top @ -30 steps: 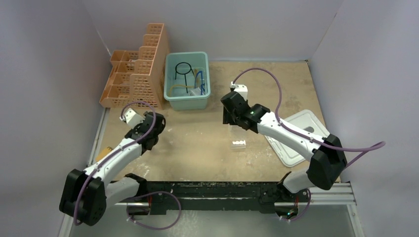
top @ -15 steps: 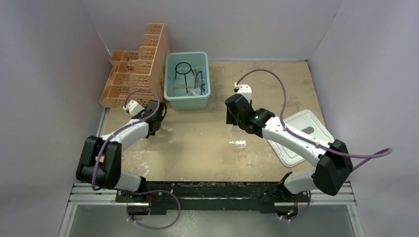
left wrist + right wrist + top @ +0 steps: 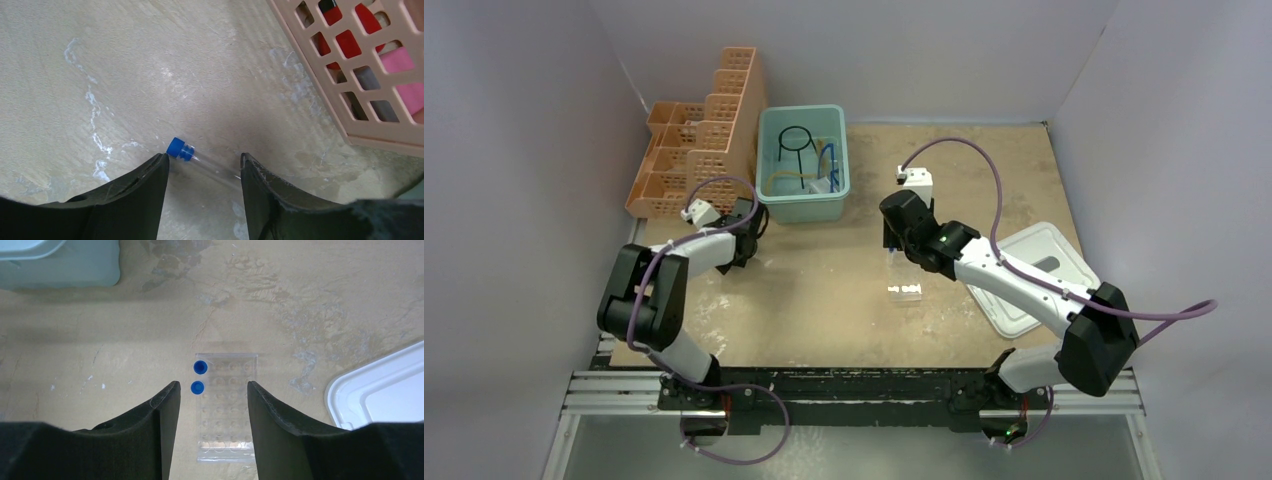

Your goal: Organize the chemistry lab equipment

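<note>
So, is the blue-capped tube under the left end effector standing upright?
No, the blue-capped tube lies on its side on the table, between the open jaws of the left end effector.

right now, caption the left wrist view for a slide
Left tool open over a blue-capped clear tube lying on the table, near the orange lattice rack

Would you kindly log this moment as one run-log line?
left gripper: fingers open astride lying blue-capped clear tube by orange lattice rack | right gripper: open above clear tube rack holding two blue-capped tubes
</note>
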